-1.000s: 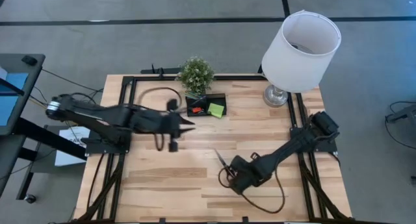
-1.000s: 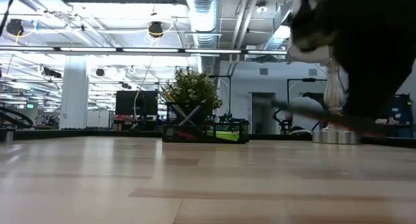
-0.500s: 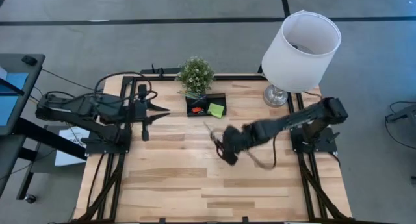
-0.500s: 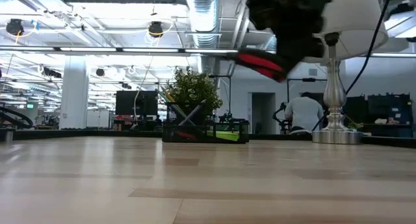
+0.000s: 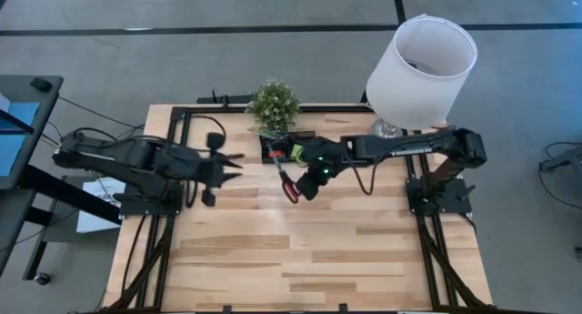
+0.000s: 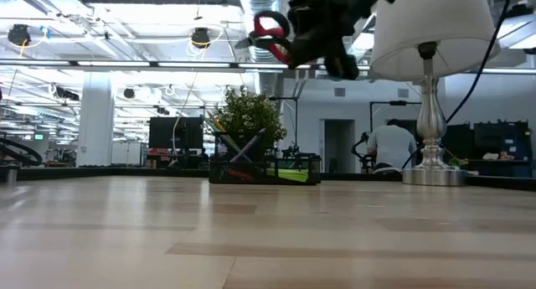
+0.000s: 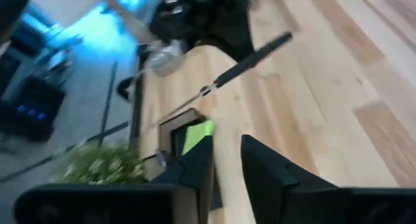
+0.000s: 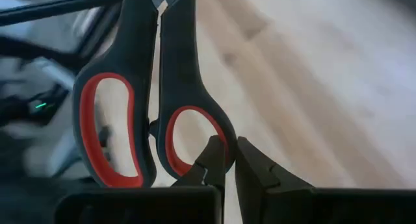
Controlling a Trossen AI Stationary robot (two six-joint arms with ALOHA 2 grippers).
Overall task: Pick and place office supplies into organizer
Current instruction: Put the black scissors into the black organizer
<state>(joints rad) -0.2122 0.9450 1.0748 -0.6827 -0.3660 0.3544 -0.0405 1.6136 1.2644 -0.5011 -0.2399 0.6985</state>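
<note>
Right gripper [image 8: 229,160] jaws pinching scissors [image 8: 144,100] handle loop, above organizer [image 5: 289,148].

Right gripper [image 5: 309,179] raised mid-table, fingers clamped; left gripper [image 5: 235,167] at table's left, fingers slightly parted.

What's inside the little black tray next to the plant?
In the black tray, a lime-green sticky-note square and crossed pens show. The right hand, holding scissors, covers one end, so the rest is hidden.
</note>
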